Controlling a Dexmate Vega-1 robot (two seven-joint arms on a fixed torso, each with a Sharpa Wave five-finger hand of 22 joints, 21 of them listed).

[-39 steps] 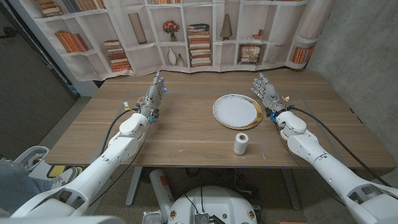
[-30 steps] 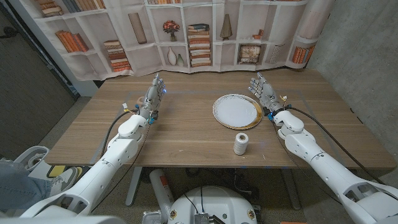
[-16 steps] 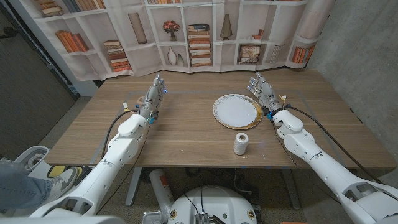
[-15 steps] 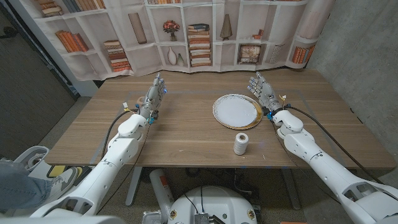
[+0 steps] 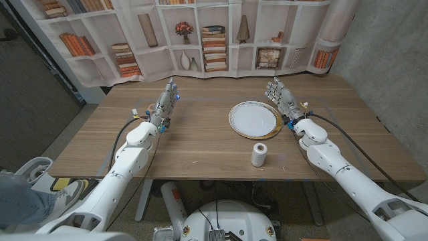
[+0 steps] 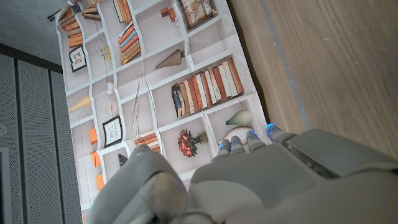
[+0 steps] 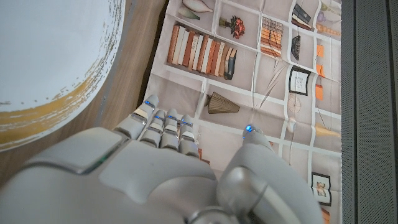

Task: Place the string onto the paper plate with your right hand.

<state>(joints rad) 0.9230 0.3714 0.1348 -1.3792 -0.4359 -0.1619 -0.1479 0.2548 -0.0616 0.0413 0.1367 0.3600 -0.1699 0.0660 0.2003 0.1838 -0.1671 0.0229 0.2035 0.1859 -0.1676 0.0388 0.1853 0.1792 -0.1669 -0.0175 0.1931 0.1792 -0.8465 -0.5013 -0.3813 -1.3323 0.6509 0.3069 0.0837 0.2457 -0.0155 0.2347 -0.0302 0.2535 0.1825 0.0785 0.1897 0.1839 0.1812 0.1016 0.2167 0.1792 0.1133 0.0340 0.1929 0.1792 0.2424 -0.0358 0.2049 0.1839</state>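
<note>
Right hand: the right hand (image 5: 281, 98) stands over the worktop (image 5: 200, 140) toward its right edge, just beside the paper plate's right rim, fingers spread and reaching toward the far edge, holding nothing; in the right wrist view the right hand (image 7: 143, 168) shows its back, with the plate's rim to the left of its fingers.
Left hand: the left hand (image 5: 165, 102) stands on its edge toward the left part of the worktop, fingers apart and straight, holding nothing; well apart from plate and spool. In the left wrist view the left hand (image 6: 261, 180) shows its back.
String: a spool of white string (image 5: 259, 154) stands upright near the worktop's near edge, right of the middle, apart from the plate and from both hands.
Paper plate: the paper plate (image 5: 255, 119), white with a gold-streaked rim, lies right of the worktop's middle, beyond the spool; nothing lies on it.
Backdrop: a printed bookshelf curtain (image 5: 200, 33) hangs behind the worktop's far edge.
</note>
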